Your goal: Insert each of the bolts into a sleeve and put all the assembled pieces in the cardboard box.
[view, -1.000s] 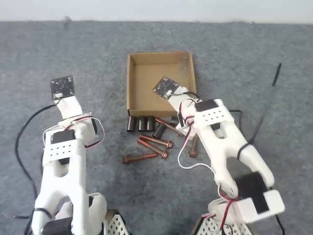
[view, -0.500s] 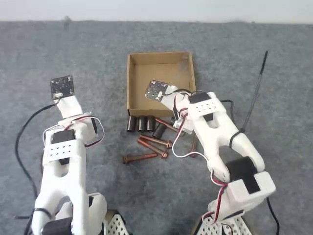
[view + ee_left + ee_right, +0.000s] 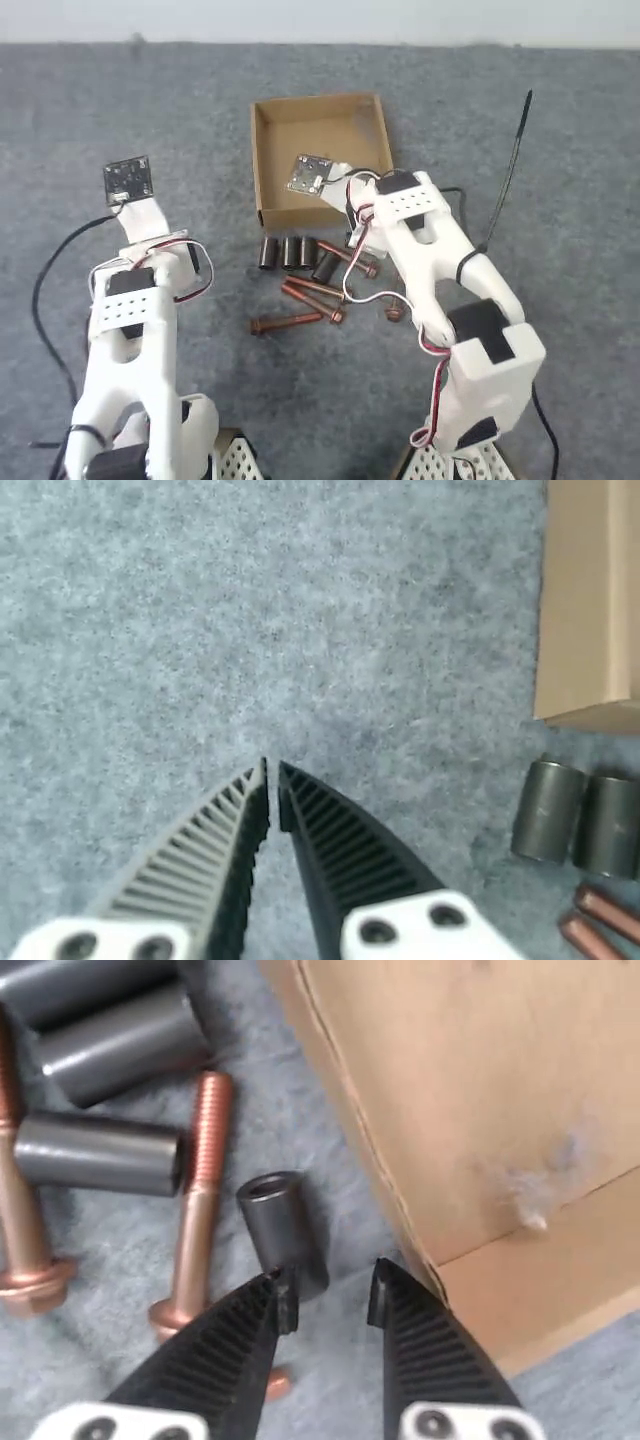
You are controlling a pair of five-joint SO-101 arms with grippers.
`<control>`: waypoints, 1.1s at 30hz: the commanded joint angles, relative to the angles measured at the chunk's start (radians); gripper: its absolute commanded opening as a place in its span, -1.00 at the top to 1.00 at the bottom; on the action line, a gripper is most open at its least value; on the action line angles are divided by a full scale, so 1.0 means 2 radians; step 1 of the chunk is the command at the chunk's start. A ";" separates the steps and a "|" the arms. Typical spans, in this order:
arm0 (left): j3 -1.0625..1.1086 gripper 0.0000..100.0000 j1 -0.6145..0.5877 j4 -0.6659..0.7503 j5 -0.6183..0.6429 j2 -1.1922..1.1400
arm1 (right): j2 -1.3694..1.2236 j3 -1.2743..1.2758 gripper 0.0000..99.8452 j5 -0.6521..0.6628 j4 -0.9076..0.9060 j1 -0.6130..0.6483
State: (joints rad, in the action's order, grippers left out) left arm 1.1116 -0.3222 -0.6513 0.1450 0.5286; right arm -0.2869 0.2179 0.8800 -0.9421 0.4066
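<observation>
The jaws of the right gripper (image 3: 330, 1295) stand apart, hanging low over a dark sleeve (image 3: 285, 1235) that lies just beside the front wall of the cardboard box (image 3: 325, 135), one end of the sleeve reaching into the gap between them. The jaws of the left gripper (image 3: 272, 780) are drawn together on nothing, well off to the side of the box over bare carpet (image 3: 200, 120). Just in front of the box's front wall sit the other sleeves (image 3: 290, 252), in a short row. The copper bolts (image 3: 315, 288) lie scattered a little farther from that wall, one bolt (image 3: 195, 1210) right alongside the targeted sleeve. No bolt looks seated in a sleeve yet, so the work seems near its start, and the step in hand appears to be picking up that sleeve. The next move likely calls for lowering squarely over it and closing without nudging the box or pinching the neighbouring bolt. The surface is a grey, short-pile carpet; beyond the box's far side a pale wall (image 3: 300, 20) closes the scene.
</observation>
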 commanded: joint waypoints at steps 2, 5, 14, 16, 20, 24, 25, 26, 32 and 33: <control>-0.007 0.97 0.002 0.013 -0.004 0.001 | -0.031 -0.039 0.75 0.006 -0.006 0.008; -0.007 0.97 0.002 0.013 -0.004 0.001 | -0.016 -0.044 0.75 0.006 -0.035 0.014; -0.007 0.97 0.002 0.013 -0.004 0.001 | 0.019 -0.041 0.75 0.008 -0.070 0.044; -0.007 0.97 0.002 0.013 -0.004 0.001 | 0.017 -0.041 0.75 0.022 -0.067 0.043; -0.007 0.97 0.002 0.013 -0.004 0.001 | -0.007 -0.036 0.75 0.056 -0.063 0.043; -0.007 0.97 0.002 0.013 -0.004 0.001 | -0.039 -0.037 0.75 0.065 -0.033 0.032; -0.007 0.97 0.002 0.013 -0.004 0.001 | -0.042 -0.038 0.76 0.068 -0.027 0.026; -0.007 0.97 0.002 0.013 -0.004 0.001 | -0.042 -0.038 0.76 0.071 -0.022 0.021; -0.007 0.97 0.002 0.014 -0.004 0.001 | -0.052 -0.047 0.76 0.068 -0.023 0.016; -0.007 0.97 0.002 0.014 -0.004 0.001 | -0.053 -0.047 0.77 0.068 -0.023 0.016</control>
State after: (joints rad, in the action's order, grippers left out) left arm 1.1116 -0.3222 -0.6513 0.1450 0.5286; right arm -0.3959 0.1473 1.0027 -0.9866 0.4480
